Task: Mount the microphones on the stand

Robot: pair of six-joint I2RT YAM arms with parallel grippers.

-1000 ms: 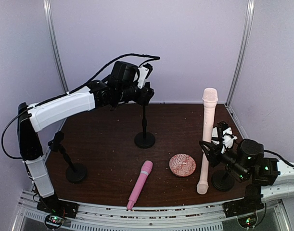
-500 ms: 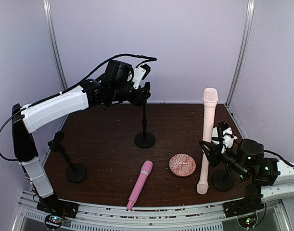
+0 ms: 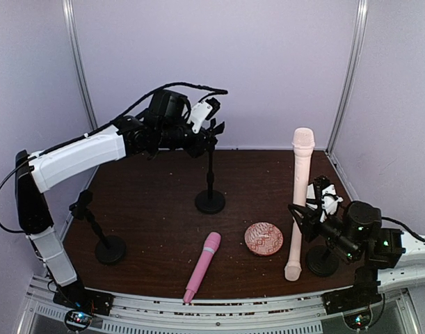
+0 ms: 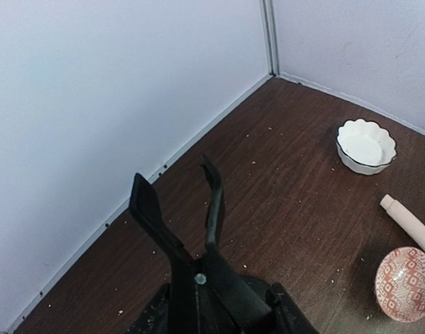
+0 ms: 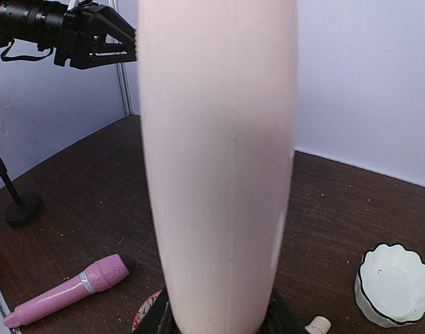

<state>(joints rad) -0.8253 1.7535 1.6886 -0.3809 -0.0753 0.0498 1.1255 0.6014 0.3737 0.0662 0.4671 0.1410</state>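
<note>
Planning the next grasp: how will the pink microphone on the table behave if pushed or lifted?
The pink microphone lies flat and looks round, so a nudge would probably roll it. Its glossy, straight body seems rigid, perhaps slippery.

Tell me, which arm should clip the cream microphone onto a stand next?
Right. The right gripper grips the cream microphone upright above the table. The left gripper is far off, gripping the back stand.

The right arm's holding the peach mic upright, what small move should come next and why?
Probably ease the peach microphone toward the back stand, which the left gripper holds. The right gripper holds it upright, its lower end in the jaws above the table, and it doesn't look clipped in yet.
</note>
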